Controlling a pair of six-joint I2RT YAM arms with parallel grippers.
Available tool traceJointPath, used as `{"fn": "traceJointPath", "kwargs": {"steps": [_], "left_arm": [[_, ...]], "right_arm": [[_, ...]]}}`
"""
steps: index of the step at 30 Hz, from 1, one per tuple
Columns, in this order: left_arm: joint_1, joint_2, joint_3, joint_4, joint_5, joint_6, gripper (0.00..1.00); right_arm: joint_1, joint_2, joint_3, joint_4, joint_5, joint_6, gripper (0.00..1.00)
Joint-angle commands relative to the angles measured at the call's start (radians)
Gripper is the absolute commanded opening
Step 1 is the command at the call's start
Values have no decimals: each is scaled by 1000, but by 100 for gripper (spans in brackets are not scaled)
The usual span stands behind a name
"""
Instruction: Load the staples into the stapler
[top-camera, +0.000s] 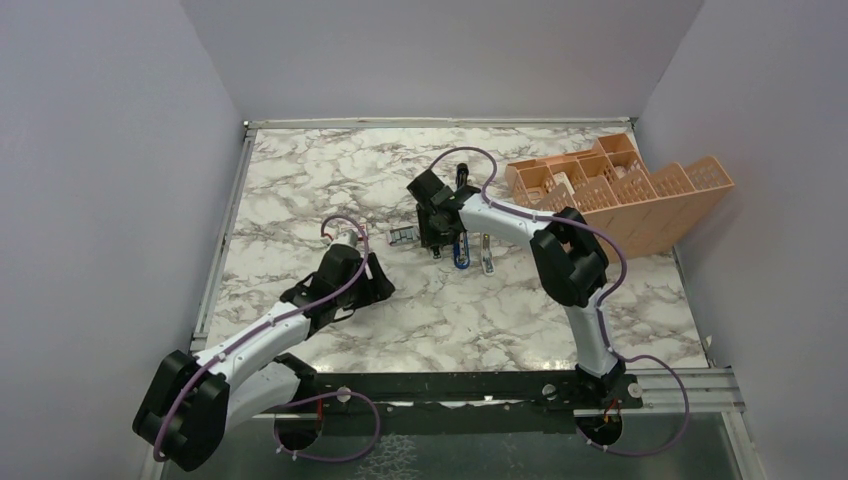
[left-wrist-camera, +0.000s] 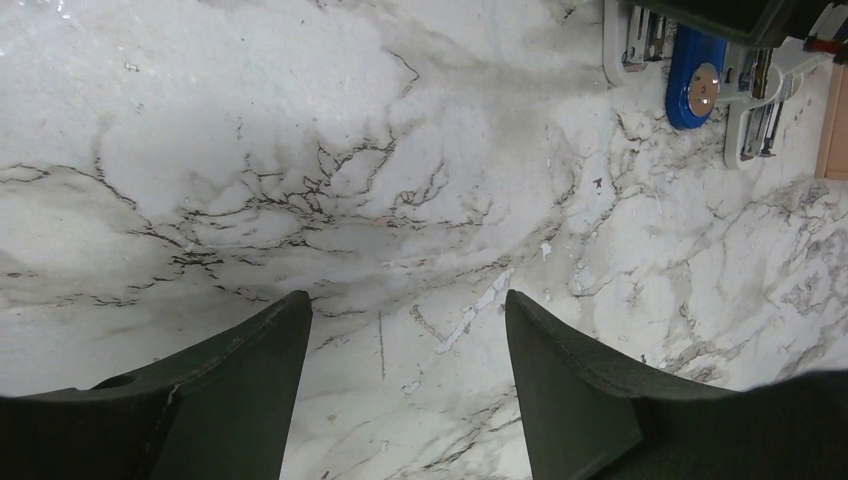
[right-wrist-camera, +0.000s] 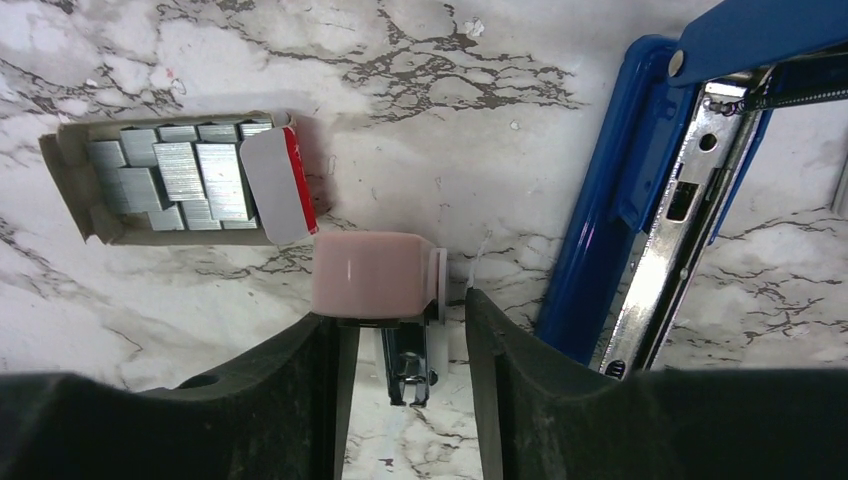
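R gripper (right-wrist-camera: 398, 312) down low btwn staples (right-wrist-camera: 180, 175) and stapler (right-wrist-camera: 600, 200), jaws parted either side of the pink block (right-wrist-camera: 370, 270). Gap shows on the R side only, so nothing gripped. L gripper (left-wrist-camera: 405, 295) spread wide, empty, moving over bare table (left-wrist-camera: 300, 120), well apart from the work (keeps clear of R, I reckon). Stapler lies flat mid-table, just R of the block, lid swung open, chrome channel up, so a strip can drop in. Long axis runs near-to-far, rounded blue end toward my bases. Staples sit in their open tray (right-wrist-camera: 62, 165) just L of the block, handy.
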Motion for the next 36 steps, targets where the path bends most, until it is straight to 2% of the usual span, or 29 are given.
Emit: {"fn": "traceJointPath", "kwargs": {"steps": [1, 8, 13, 19, 23, 36], "left_arm": [[7, -11, 67, -47, -48, 35, 73], [12, -67, 189, -150, -134, 104, 77], [13, -70, 287, -218, -182, 111, 80], [13, -74, 418, -321, -218, 126, 85], [13, -79, 513, -399, -236, 137, 91], [13, -82, 594, -455, -254, 118, 92]], "right_arm": [[-3, -22, -10, -24, -7, -30, 50], [-7, -177, -80, 10, -7, -65, 57], [-7, -248, -126, 80, -42, -135, 57], [-6, -256, -91, 169, -118, -194, 52], [-6, -202, -19, 217, -143, -220, 52], [-5, 88, 259, 227, -95, -363, 45]]}}
